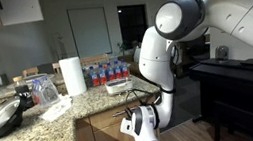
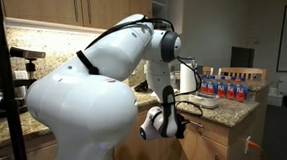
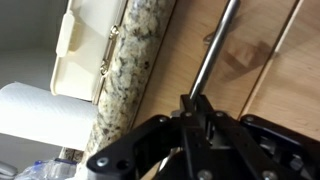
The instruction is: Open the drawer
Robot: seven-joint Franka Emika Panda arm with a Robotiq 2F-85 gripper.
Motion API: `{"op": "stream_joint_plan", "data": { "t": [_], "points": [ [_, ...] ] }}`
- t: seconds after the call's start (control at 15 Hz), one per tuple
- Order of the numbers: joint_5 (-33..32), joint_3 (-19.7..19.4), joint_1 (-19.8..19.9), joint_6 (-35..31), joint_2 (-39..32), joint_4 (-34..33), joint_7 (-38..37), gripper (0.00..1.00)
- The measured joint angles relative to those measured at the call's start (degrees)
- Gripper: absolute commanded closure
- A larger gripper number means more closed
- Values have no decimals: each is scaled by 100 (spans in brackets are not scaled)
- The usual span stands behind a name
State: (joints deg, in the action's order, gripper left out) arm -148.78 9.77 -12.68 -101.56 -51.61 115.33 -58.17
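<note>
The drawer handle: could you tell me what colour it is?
Silver; the handle shows best in the wrist view.

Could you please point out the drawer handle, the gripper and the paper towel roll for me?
drawer handle (image 3: 218, 48), wrist view, on the middle of its visible silver bar.
gripper (image 3: 197, 104), wrist view, between the fingertips, where they meet the bar.
paper towel roll (image 1: 73, 75), in an exterior view, on its white side.

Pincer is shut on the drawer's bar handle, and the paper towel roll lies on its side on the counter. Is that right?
Not quite. The paper towel roll stands upright on the counter, as an exterior view shows. The rest holds: in the wrist view the pincer is shut on the bar handle of the drawer.
</note>
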Motion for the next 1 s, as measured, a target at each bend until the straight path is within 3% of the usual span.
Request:
{"op": "stream_joint_plan", "data": {
  "t": [0.33, 0.4, 0.47, 1.0],
  "points": [
    [0, 122, -2, 0, -87, 0, 67, 93],
    [0, 140, -2, 2, -88, -1, 67, 68],
    [0, 157, -2, 5, -88, -6, 67, 68],
    [0, 233, 7, -40, -86, -224, 67, 17]
  ]
}}
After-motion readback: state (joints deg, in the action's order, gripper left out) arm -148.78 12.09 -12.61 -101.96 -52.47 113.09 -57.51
